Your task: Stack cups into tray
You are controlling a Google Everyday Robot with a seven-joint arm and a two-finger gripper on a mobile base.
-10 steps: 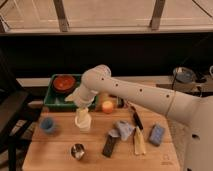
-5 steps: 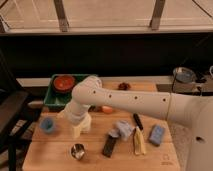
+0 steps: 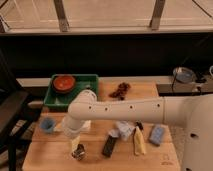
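In the camera view, the white arm reaches from the right across the wooden table (image 3: pixel 150 91), bends at an elbow just near the green tray (image 3: pixel 49 96), and drops toward the near-left corner. The claw (image 3: pixel 75 146) sits low there, right at the shiny steel cup (image 3: pixel 78 154). I cannot tell whether it is spread or closed, or whether it has hold of the cup. The light blue cup (image 3: pixel 47 124) stands on the table left of the forearm, apart from it. A pale patch just right of the forearm looks like the cream-white cup (image 3: pixel 86 126), mostly hidden by the arm. The tray lies at the far left of the table and holds a red-brown bowl (image 3: pixel 64 82); no cup shows inside it. To the right of the claw lie a black object (image 3: pixel 109 145), a crumpled cloth (image 3: pixel 122 130), a yellowish item (image 3: pixel 139 142) and a blue sponge (image 3: pixel 157 134).
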